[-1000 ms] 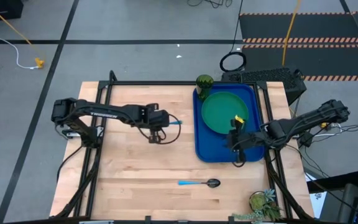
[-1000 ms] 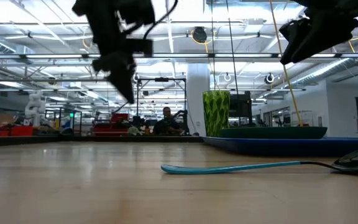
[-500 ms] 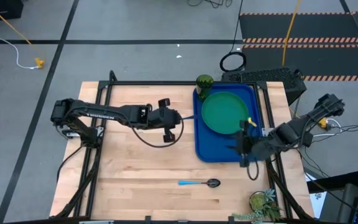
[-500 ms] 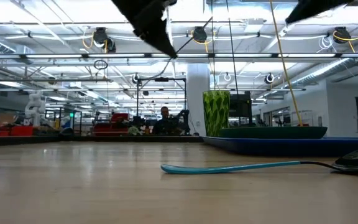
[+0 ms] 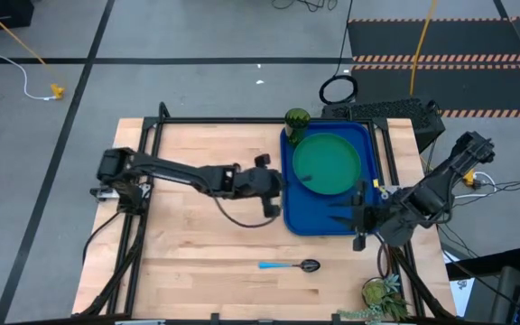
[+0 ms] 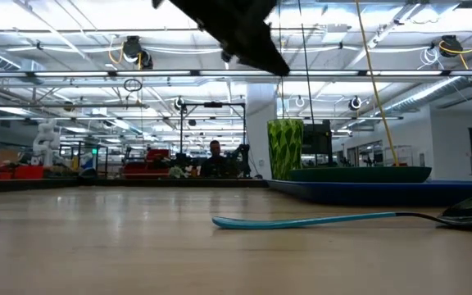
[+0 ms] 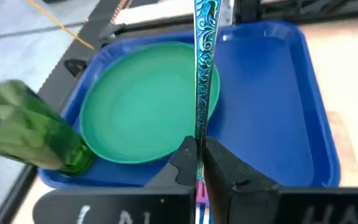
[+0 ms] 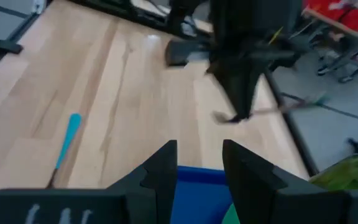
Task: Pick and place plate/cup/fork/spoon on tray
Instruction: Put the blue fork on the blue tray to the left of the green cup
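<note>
My left gripper (image 5: 276,183) is at the left rim of the blue tray (image 5: 332,217) and is shut on the fork (image 7: 202,74), whose patterned light blue handle sticks out over the green plate (image 5: 326,164). The olive-green cup (image 5: 296,119) stands upright in the tray's far left corner. The spoon (image 5: 289,265) lies flat on the table, nearer than the tray. My right gripper (image 5: 355,219) is open and empty over the tray's near right part. My left gripper pinches the fork's handle (image 7: 199,142) between its two fingers, near one end. The fingers come from the table's left, and the fork runs on past them in their own direction. The fork is lifted clear, over the tray and the plate's edge.
A small pot with a leafy plant (image 5: 382,293) stands at the table's near right corner. A black metal frame (image 5: 242,120) runs along the table's far and side edges. Bare wood lies left of the tray and around the spoon.
My left gripper has risen and gone toward the table's right edge, up to the tray, carrying the fork, and has tipped from pointing down to pointing toward the tray. My right gripper has drawn back a little toward the table's near edge, off the plate.
</note>
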Motion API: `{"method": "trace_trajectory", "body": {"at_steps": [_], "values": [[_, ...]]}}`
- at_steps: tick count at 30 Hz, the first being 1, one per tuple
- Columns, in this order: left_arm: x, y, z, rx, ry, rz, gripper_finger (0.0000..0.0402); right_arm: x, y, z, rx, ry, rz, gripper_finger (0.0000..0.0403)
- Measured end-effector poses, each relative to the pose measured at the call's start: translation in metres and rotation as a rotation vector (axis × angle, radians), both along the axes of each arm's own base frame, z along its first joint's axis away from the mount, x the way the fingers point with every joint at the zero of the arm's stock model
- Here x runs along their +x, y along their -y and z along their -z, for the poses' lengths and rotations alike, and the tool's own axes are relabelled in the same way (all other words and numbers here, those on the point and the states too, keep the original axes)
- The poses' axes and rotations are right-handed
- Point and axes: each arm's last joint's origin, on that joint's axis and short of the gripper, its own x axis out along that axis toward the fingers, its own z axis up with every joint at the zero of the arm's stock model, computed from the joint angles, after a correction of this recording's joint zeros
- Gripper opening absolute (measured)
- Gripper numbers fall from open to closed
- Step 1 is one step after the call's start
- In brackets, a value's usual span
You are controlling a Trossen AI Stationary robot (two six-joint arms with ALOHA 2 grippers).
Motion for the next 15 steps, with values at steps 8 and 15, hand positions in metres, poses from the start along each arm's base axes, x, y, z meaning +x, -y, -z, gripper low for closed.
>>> {"method": "trace_trajectory", "body": {"at_steps": [8,15], "values": [[0.060,0.012,0.027,0.004,-0.049,0.024,0.0010,-0.004,-0.006,-0.007,-0.109,0.091,0.033,0.0123],[0.088,0.018,0.044,-0.009,-0.068,0.049,0.0017,-0.011,-0.016,-0.012,-0.223,0.161,0.041,0.0123]]}}
